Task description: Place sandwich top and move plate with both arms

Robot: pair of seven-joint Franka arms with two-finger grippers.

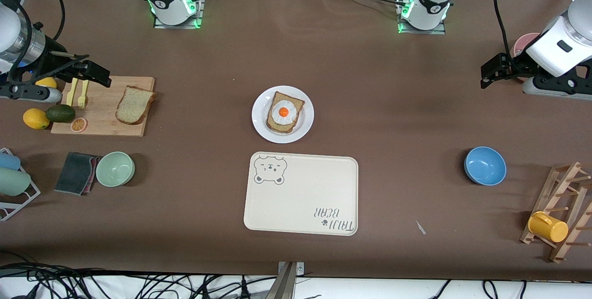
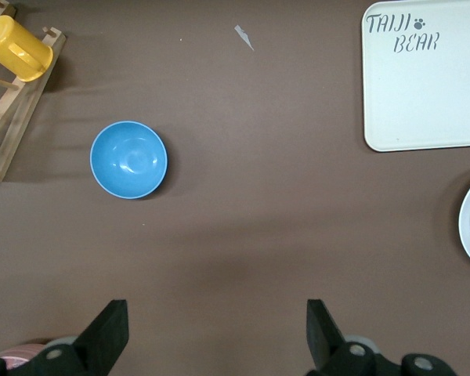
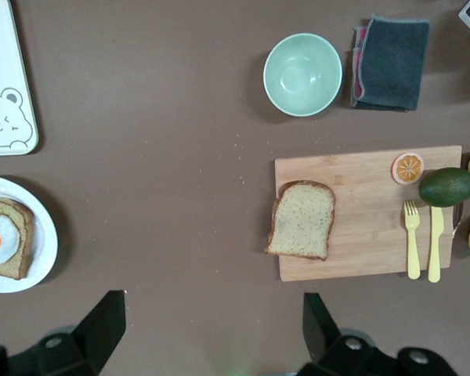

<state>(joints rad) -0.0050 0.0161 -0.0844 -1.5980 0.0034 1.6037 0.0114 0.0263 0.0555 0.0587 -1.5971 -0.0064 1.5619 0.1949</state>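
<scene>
The sandwich top (image 1: 135, 105), a plain bread slice, lies on a wooden cutting board (image 1: 104, 125) toward the right arm's end of the table; the right wrist view shows the slice too (image 3: 301, 219). At mid-table a white plate (image 1: 259, 121) carries a bread slice with a fried egg (image 1: 284, 112). My right gripper (image 1: 102, 77) hovers open and holds nothing, over the board's edge by the yellow fork (image 1: 83, 95), apart from the slice. My left gripper (image 1: 486, 73) hangs open with nothing in it over bare table toward the left arm's end. Between its fingers (image 2: 218, 329) only tablecloth shows.
A cream bear-printed tray (image 1: 300, 195) lies nearer the front camera than the plate. A blue bowl (image 1: 484, 165) and a wooden rack with a yellow cup (image 1: 548, 226) sit toward the left arm's end. A green bowl (image 1: 115, 168), dark cloth (image 1: 76, 173), lemon (image 1: 36, 118) and avocado (image 1: 60, 113) are near the board.
</scene>
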